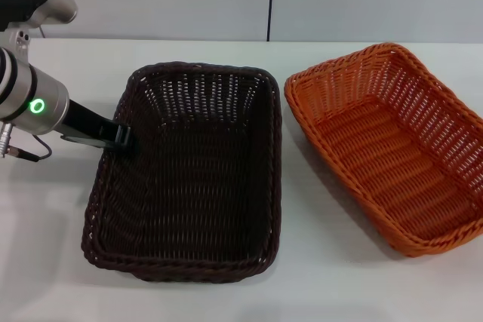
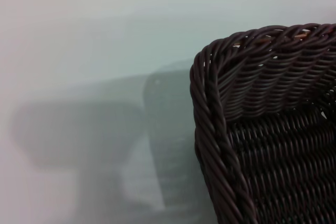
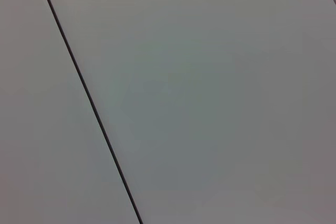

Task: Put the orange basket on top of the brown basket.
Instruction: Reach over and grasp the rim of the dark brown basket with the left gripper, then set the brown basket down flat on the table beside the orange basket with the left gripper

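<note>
Left pincer point(image 1: 121, 135) sits at the left rim of the brown basket point(image 1: 192, 179), and its tips touch the rim. I cannot tell if it is open or closed. That basket stands on the white counter point(image 1: 317, 284), in the middle. On its right, just beside it, stands the orange basket point(image 1: 392, 141). No right pincer shows.

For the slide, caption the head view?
Left gripper at the brown basket left rim; orange basket beside it.
</note>
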You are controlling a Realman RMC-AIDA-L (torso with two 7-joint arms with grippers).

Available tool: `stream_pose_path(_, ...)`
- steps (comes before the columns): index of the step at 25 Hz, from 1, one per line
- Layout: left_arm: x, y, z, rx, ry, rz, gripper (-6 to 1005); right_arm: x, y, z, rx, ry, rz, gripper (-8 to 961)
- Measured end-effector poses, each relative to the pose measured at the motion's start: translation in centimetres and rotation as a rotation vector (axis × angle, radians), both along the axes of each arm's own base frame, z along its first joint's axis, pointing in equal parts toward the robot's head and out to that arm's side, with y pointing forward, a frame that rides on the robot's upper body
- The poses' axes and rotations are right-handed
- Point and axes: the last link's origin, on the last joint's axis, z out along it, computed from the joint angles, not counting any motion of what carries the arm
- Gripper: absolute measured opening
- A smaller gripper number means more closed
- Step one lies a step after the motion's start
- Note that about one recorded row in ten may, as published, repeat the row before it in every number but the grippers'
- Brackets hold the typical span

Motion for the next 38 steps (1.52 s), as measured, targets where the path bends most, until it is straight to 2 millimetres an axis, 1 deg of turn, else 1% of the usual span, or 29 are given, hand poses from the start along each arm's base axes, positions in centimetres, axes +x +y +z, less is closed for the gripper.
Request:
stream_pose_path(7,0.1,0.1,0.1,0.003,0.0,-0.005,210,-0.2,0.2,0.0,0.0,0.0,0.005,664)
stream_pose_path(11,0.9,0.4,0.3,0.01,-0.003,-0.03,210,-0.3,0.3,0.0,-0.001,0.002,0.008,664)
stream_pose_path(13,0.9,0.4,0.3,0.01,-0.003,-0.03,210,-0.3,0.2,-0.2,-0.002,0.006,0.008,664)
stream_pose_path(14,1.7,0.6,0.6,0.014,-0.005,-0.059,210,-0.3,0.2,-0.2,-0.002,0.006,0.008,664)
stream_pose_path(15,1.7,0.6,0.6,0.014,-0.005,-0.059,207,-0.3,0.2,-0.3,-0.003,0.008,0.008,664)
stream_pose_path(16,2.4,0.7,1.0,0.018,-0.009,-0.087,205,-0.3,0.2,-0.3,-0.004,0.011,0.007,664)
stream_pose_path(18,2.4,0.7,1.0,0.018,-0.009,-0.087,200,-0.2,0.0,-0.6,-0.008,0.017,0.003,664)
stream_pose_path(19,3.1,0.7,1.5,0.023,-0.007,-0.114,197,-0.2,0.0,-0.6,-0.008,0.017,0.003,664)
stream_pose_path(20,4.3,0.8,2.4,0.027,0.004,-0.17,196,-0.1,-0.1,-0.7,-0.009,0.019,0.001,664)
stream_pose_path(23,5.5,0.7,3.5,0.022,0.013,-0.221,193,0.0,-0.3,-0.9,-0.013,0.026,-0.003,665)
stream_pose_path(24,5.5,0.7,3.5,0.022,0.013,-0.221,192,0.0,-0.3,-0.9,-0.013,0.026,-0.003,665)
stream_pose_path(25,6.4,0.7,4.4,0.018,0.017,-0.26,191,0.1,-0.4,-1.0,-0.015,0.028,-0.006,665)
stream_pose_path(26,6.4,0.7,4.4,0.018,0.017,-0.26,191,0.1,-0.4,-1.0,-0.015,0.028,-0.006,665)
stream_pose_path(28,7.6,0.4,5.0,-0.033,0.033,-0.334,189,0.2,-0.6,-1.2,-0.018,0.033,-0.01,665)
stream_pose_path(30,7.6,0.4,5.0,-0.033,0.033,-0.334,187,0.2,-0.6,-1.3,-0.021,0.034,-0.009,665)
stream_pose_path(31,8.5,0.2,5.1,-0.1,0.046,-0.403,186,0.2,-0.6,-1.4,-0.024,0.034,-0.009,665)
stream_pose_path(32,8.9,0.1,4.9,-0.141,0.053,-0.437,186,0.2,-0.6,-1.4,-0.027,0.034,-0.008,665)
stream_pose_path(33,9.2,0.1,4.6,-0.179,0.06,-0.463,186,0.3,-0.7,-1.5,-0.03,0.035,-0.011,665)
stream_pose_path(34,9.2,0.1,4.6,-0.179,0.06,-0.463,186,0.3,-0.7,-1.5,-0.03,0.035,-0.011,665)
stream_pose_path(35,9.4,0.2,4.3,-0.2,0.06,-0.472,186,0.3,-0.7,-1.5,-0.032,0.037,-0.013,665)
stream_pose_path(36,9.7,0.5,3.3,-0.252,0.057,-0.487,186,0.3,-0.7,-1.6,-0.033,0.039,-0.014,665)
stream_pose_path(37,9.7,0.5,3.3,-0.252,0.057,-0.487,186,0.3,-0.7,-1.6,-0.034,0.04,-0.015,665)
stream_pose_path(38,9.9,0.8,2.4,-0.289,0.049,-0.49,186,0.4,-0.8,-1.8,-0.037,0.043,-0.017,665)
